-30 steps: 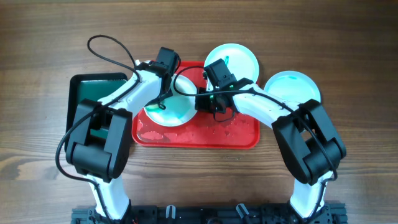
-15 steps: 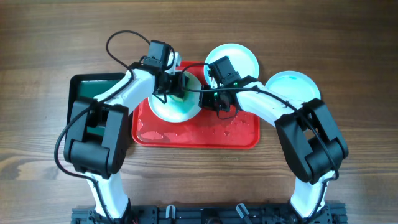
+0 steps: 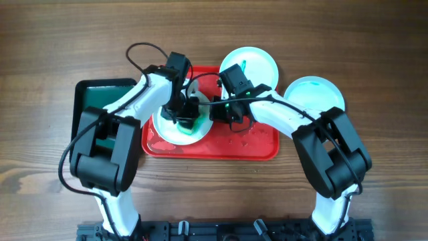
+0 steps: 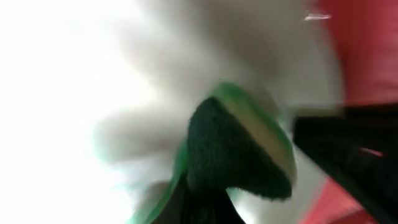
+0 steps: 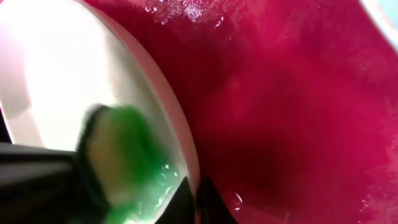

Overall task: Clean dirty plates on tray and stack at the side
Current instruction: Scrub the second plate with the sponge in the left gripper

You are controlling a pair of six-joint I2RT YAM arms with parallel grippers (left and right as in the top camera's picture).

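The red tray (image 3: 249, 143) lies in the middle, wet. One white plate (image 3: 166, 130) sits tilted on its left part. My left gripper (image 3: 187, 115) is shut on a green sponge (image 4: 236, 149) and presses it on this plate's face (image 4: 74, 74). My right gripper (image 3: 218, 111) is shut on the plate's right rim (image 5: 180, 155), with a finger on each side. The sponge (image 5: 118, 155) leaves green suds on the plate (image 5: 62, 68). A second plate (image 3: 257, 63) with a teal smear lies at the tray's back edge. A third plate (image 3: 314, 94) lies right of the tray.
A smaller dark green tray (image 3: 100, 94) with a black rim lies left of the red tray, under my left arm. Water drops lie on the red tray's floor (image 5: 298, 93). Both arms reach in above the red tray.
My left gripper has swept the sponge over the plate, from its back part towards its front. My right gripper has stayed on the plate's rim.
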